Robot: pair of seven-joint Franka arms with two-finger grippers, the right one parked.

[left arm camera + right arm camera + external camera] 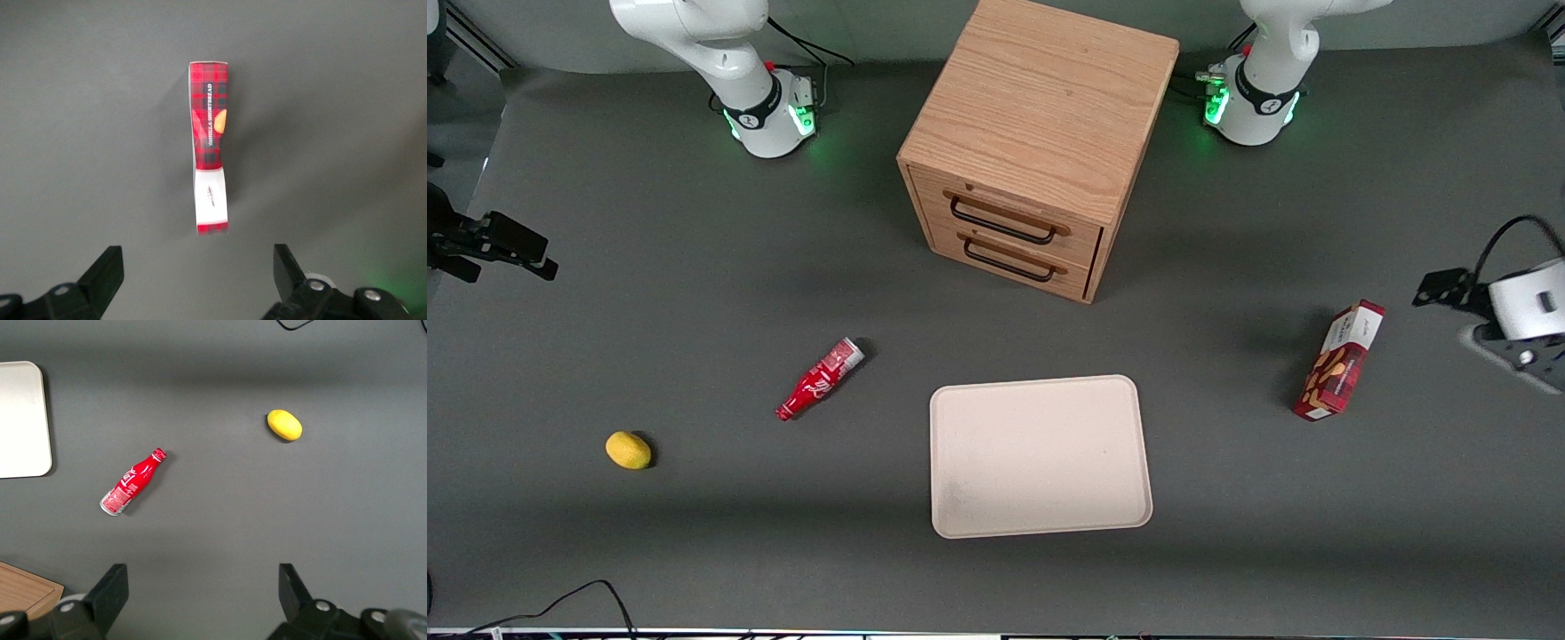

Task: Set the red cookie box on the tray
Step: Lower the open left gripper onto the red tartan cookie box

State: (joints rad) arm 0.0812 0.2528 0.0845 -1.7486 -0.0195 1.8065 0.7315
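1. Nearest the front camera you have the tray [1040, 455], flat on the table [1227, 551] with nothing on it, lying in front of the wooden cabinet [1040, 133].
2. Your red cookie box [1340, 360] is still on the table, well apart from the tray, toward the working arm's end. It seems to rest on a narrow side, white end pointing away from the front camera.
3. Your gripper [199, 280] hangs above the table just off the box's white end, released: both fingers [107, 273] are spread wide with nothing between them.
4. Judging from this, the pick has not begun, so the whole carry to the tray is still ahead.
5. Watch the descent: the box looks tall and thin as it lies, so a finger landing on its top edge could tip it over.
6. Centre the jaws across the narrow width; an off-centre grip near one end may let it swing or slip during the carry.
7. Ignore the red bottle [819, 379] and the lemon [628, 450] toward the parked arm's end.
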